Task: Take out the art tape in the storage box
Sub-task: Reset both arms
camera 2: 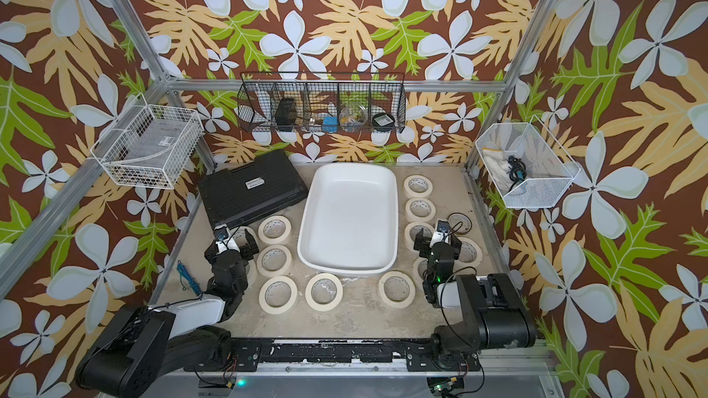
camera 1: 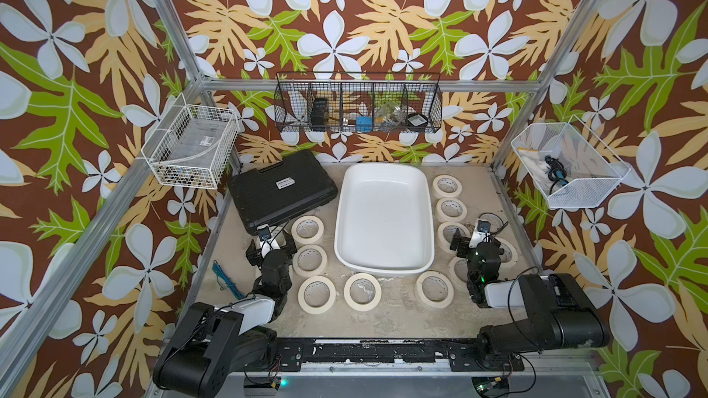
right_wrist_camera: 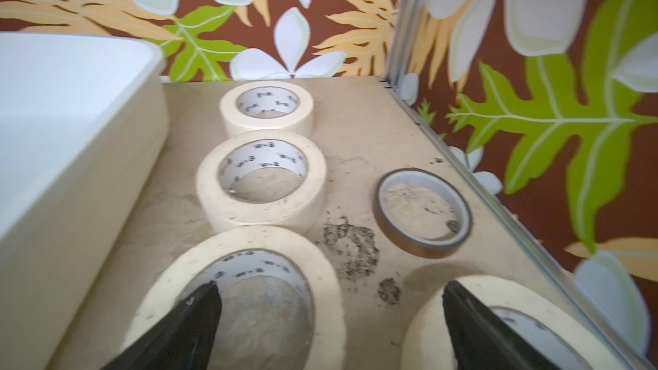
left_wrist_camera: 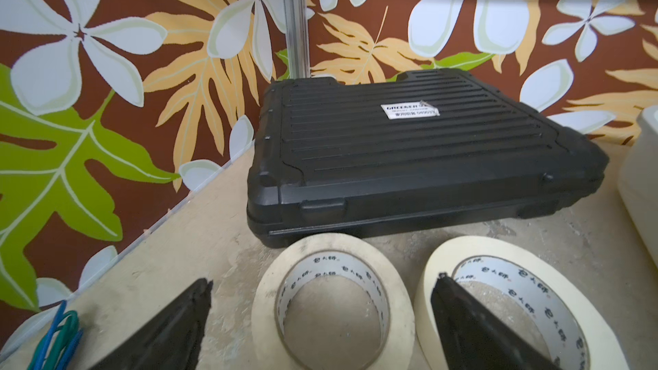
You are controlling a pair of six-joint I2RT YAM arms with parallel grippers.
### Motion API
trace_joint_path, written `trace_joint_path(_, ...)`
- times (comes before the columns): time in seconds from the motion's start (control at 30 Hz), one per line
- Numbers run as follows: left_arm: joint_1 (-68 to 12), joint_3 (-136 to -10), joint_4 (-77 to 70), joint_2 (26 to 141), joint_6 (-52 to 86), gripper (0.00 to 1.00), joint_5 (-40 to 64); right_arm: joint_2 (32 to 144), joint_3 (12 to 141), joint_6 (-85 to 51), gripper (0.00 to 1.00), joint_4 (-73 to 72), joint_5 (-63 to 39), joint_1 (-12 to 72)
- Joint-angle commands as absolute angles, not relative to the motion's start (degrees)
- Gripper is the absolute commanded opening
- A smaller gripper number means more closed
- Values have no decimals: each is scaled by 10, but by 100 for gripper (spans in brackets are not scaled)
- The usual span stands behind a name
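The white storage box [camera 1: 385,220] [camera 2: 350,216] stands mid-table and its inside is bare. Several cream art tape rolls lie flat on the table round it, such as a roll [camera 1: 362,292] in front of it and a roll [camera 1: 447,186] at its far right. My left gripper [camera 1: 272,242] [left_wrist_camera: 324,279] hangs open just above a roll [left_wrist_camera: 263,300] beside the black case, with nothing held. My right gripper [camera 1: 479,241] [right_wrist_camera: 331,284] is open too. One finger is over the hole of a roll [right_wrist_camera: 320,272], the other over a neighbouring roll [right_wrist_camera: 473,286].
A black ribbed case [camera 1: 281,191] lies at the back left. A thin brown tape ring [right_wrist_camera: 422,243] sits by the right edge rail. A blue-green wire bundle [camera 1: 226,279] lies at the left. White wire baskets [camera 1: 187,143] [camera 1: 567,166] and a black basket [camera 1: 356,105] hang on the walls.
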State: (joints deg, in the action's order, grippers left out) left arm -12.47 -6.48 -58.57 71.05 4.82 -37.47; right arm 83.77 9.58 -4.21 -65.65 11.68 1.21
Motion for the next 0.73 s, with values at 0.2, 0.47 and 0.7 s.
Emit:
trace_joint_path(0.2, -83, -76, -764, 830, 29, 100, -234, 841, 97, -42, 100, -724, 90, 11)
trace_joint_path(0.47, -71, -79, -757, 830, 39, 100, -222, 841, 98, -42, 100, -722, 90, 13)
trace_joint_path(0.7, -71, -78, -755, 828, 40, 100, -222, 842, 98, -40, 100, -721, 90, 13)
